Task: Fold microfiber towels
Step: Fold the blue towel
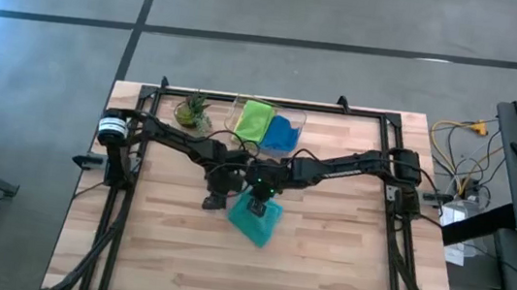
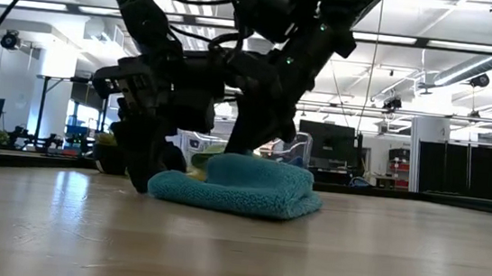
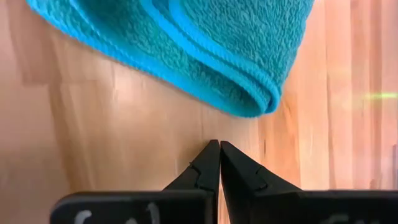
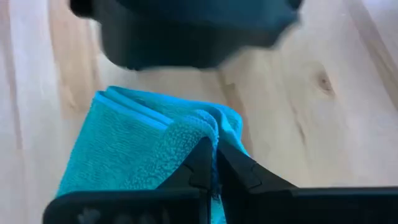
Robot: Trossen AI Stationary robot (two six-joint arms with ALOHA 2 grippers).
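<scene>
Three soft microfiber towels visible: one teal towel, folded into a thick layered pad, lying mid-table on the light wooden slat tabletop; one lime green towel and one dark blue towel, side by side and touching, in the clear plastic bin at the table's far edge. One small green potted plant just beside the bin. Two dark arms, two grippers.

Left gripper: fingers pressed together, holding nothing. Tips point down at bare wood just beside the teal towel's rolled hem; not touching the cloth in the left wrist view.

Right gripper: fingers pressed tight together, pinching a raised ridge of the teal towel between them, cloth bunched up around the tips in the right wrist view.

Pose: both arms reach in from their side mounts toward table centre, elbows bent, wrists angled down, meeting close together above the teal towel's far edge. Low view shows both wrist ends down at the tabletop, left one by the towel's side, right one on top of it.
</scene>
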